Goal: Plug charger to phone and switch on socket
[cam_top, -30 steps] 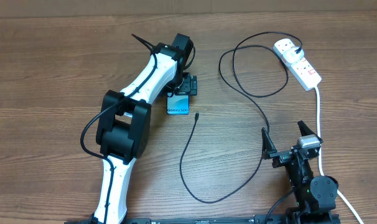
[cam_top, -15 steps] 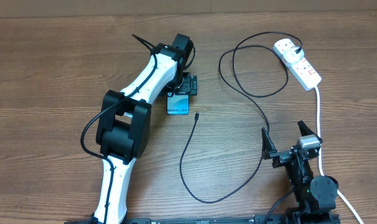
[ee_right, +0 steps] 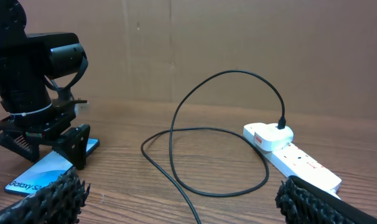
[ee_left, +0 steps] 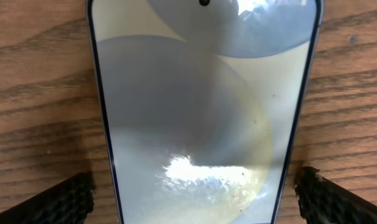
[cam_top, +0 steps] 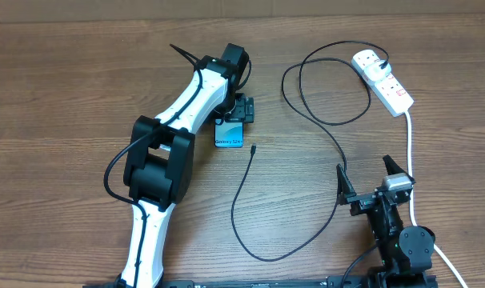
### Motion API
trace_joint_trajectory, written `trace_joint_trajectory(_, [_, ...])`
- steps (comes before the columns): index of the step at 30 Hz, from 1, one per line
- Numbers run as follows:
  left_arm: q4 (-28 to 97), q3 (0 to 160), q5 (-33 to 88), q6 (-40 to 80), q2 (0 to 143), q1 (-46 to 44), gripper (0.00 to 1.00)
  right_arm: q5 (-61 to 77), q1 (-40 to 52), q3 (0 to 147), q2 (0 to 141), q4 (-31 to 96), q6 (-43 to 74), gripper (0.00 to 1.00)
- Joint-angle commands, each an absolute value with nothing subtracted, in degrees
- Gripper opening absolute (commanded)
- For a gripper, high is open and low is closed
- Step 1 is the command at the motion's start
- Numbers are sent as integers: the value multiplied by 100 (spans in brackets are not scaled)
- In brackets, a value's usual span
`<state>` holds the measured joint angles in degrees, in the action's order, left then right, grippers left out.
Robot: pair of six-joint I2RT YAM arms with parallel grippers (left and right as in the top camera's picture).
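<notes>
1. My left gripper (cam_top: 233, 112) is reached out over the middle of the table (cam_top: 66, 96), poised directly above the phone (cam_top: 229, 134). Jaws spread fully wide; they hold nothing.
2. Left wrist view: the phone (ee_left: 204, 112) fills the frame, lying flat on the wood, screen up. My two fingertips (ee_left: 58, 202) show at the lower corners, one on each side of the phone's long edges, clear of it as far as I can tell.
3. Overhead: only the near end of the phone shows past my gripper, blue screen with the dark "Galaxy" text at that short edge.
4. The charger (cam_top: 246, 208) lies loose on the table. Its small connector tip sits just beside the phone's near right corner, not inserted. The cable runs toward me in a curve, then back up in a large loop to the far right.
5. The charger's white plug is seated in the far end of the socket (cam_top: 382, 80), which lies at the far right of the table, its thick white cord (cam_top: 410, 168) running back toward my right arm.
6. My right gripper (cam_top: 366, 178) sits raised at the near right edge, jaws wide apart, empty, well apart from the cable and the socket.
7. Right wrist view: socket (ee_right: 294, 158) ahead to the right, cable looping from it; phone (ee_right: 48, 174) under my left gripper (ee_right: 42, 140) at left.
</notes>
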<state>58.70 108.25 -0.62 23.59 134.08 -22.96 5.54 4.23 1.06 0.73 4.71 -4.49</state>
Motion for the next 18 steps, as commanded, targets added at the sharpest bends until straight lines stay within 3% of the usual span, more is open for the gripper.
trace_joint_trajectory(1, [5885,10772,-119,2272,13469,-2403,100,504,443,49,16,447,-412,100])
trace_joint_trajectory(18, [5992,10770,-357,2443,13469,-2434,100,504,445,49,16,447,-412,100])
